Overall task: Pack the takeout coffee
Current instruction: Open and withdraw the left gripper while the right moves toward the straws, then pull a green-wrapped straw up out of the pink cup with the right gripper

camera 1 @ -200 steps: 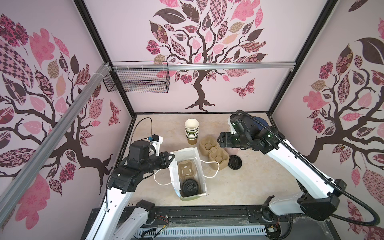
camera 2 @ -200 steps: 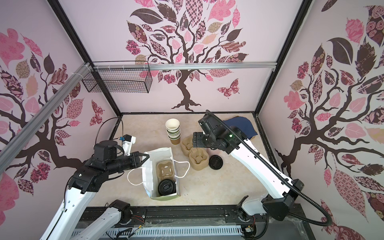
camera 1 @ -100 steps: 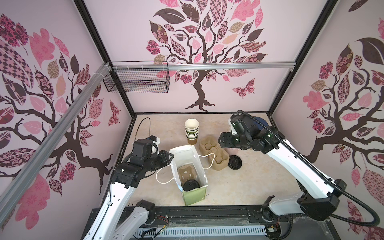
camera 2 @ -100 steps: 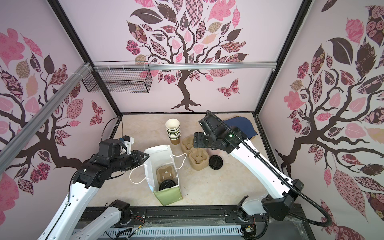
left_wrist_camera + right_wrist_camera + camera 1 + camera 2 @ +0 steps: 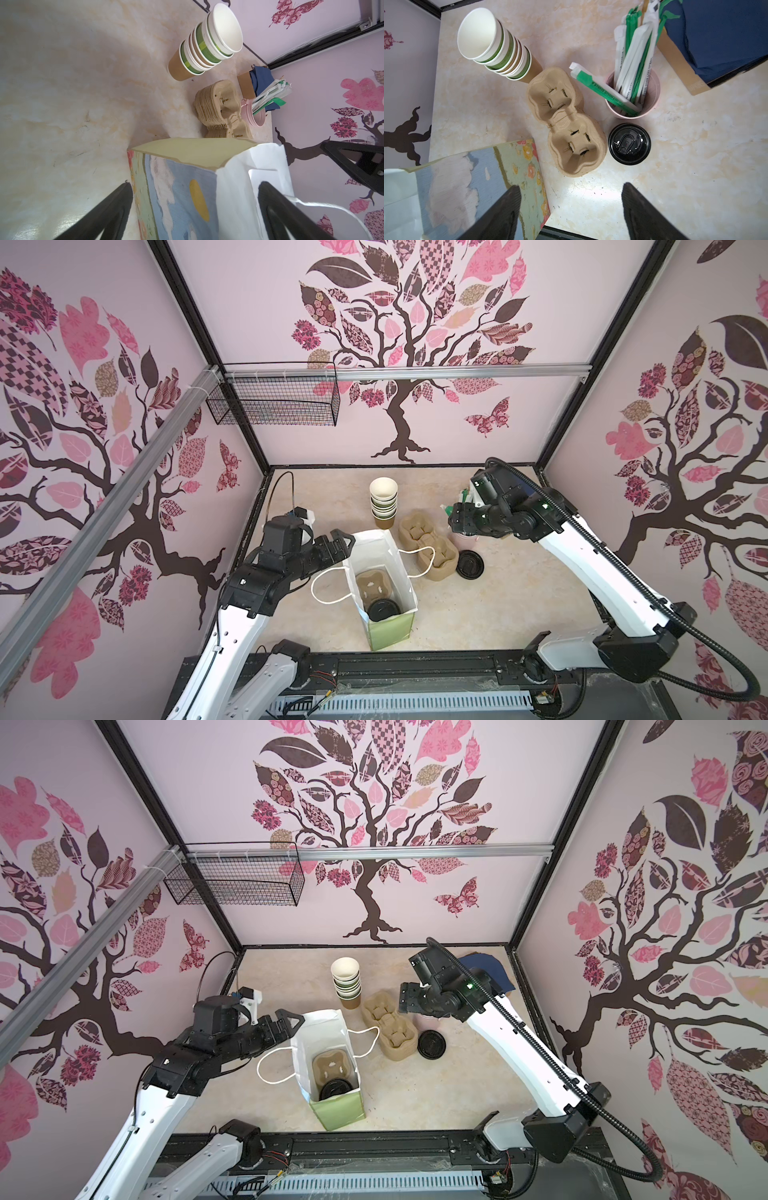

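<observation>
Nearest you, the bag (image 5: 374, 549) stands upright and open, and the coffee (image 5: 383, 609) sits deep in its near end. In both top views you get only its black lid from above (image 5: 333, 1089). The bag's walls hide the cup's sides, and neither wrist view sees into the bag. The cup stands on its base, long axis vertical, lid facing up. Which way the sip hole faces is too dark to tell. It fills the near pocket of a carrier (image 5: 371, 587) whose far pocket is empty.

Your left gripper (image 5: 341, 543) is at the bag's far-left top corner. In the left wrist view its fingers (image 5: 108, 214) are spread wide with that corner between them. You cannot tell whether either finger touches the paper. Rope handles (image 5: 312, 587) droop off both sides of the bag, the right one across the spare carriers (image 5: 428, 545), which sit just right of the bag's far end. A loose lid (image 5: 469, 565) lies flat just right of those.

Your right gripper (image 5: 455, 518) hovers farther right of the bag, covering most of the straw cup (image 5: 652, 93) in the top views. Its fingers (image 5: 643, 214) are apart with nothing between them.

Straight beyond the bag stands the cup stack (image 5: 383, 502). Farthest right, a blue cloth (image 5: 494, 969) lies half hidden behind the right arm.
</observation>
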`<act>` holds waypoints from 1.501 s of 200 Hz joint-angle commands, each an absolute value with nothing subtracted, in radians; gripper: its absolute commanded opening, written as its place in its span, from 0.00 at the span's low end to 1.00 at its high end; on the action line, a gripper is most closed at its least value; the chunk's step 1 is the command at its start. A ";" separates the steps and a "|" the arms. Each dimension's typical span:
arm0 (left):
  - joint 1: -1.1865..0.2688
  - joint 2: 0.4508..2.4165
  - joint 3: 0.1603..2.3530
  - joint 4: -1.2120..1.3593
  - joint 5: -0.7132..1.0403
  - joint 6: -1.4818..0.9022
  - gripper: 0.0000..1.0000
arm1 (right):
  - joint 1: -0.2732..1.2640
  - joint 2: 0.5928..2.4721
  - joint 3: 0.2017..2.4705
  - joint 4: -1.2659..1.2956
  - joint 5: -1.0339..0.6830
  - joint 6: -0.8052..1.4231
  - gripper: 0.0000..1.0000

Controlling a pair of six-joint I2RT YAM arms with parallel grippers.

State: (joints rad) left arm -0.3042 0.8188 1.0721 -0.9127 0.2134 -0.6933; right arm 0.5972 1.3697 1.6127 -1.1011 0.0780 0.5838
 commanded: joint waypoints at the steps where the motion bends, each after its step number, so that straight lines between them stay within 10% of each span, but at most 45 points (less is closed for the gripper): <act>1: -0.302 0.793 1.172 -0.876 0.112 -0.708 0.98 | 0.561 1.318 1.652 -1.141 0.061 0.596 0.81; 66: -0.302 0.627 1.146 -1.098 -0.590 -0.989 0.95 | 0.168 1.152 1.344 -1.014 -0.095 0.685 0.80; 163: -0.302 0.532 1.018 -1.074 -0.567 -1.034 0.93 | 0.195 1.163 1.111 -0.500 -0.403 0.187 0.70; 300: -0.302 0.544 1.035 -1.074 -0.468 -1.017 0.92 | 0.259 1.451 1.243 -0.480 -0.468 0.625 0.59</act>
State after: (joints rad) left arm -0.3027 0.5354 1.0382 -1.0798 -0.4873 -1.0309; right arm 0.2577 1.4208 1.2003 -0.4896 -0.4339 0.5964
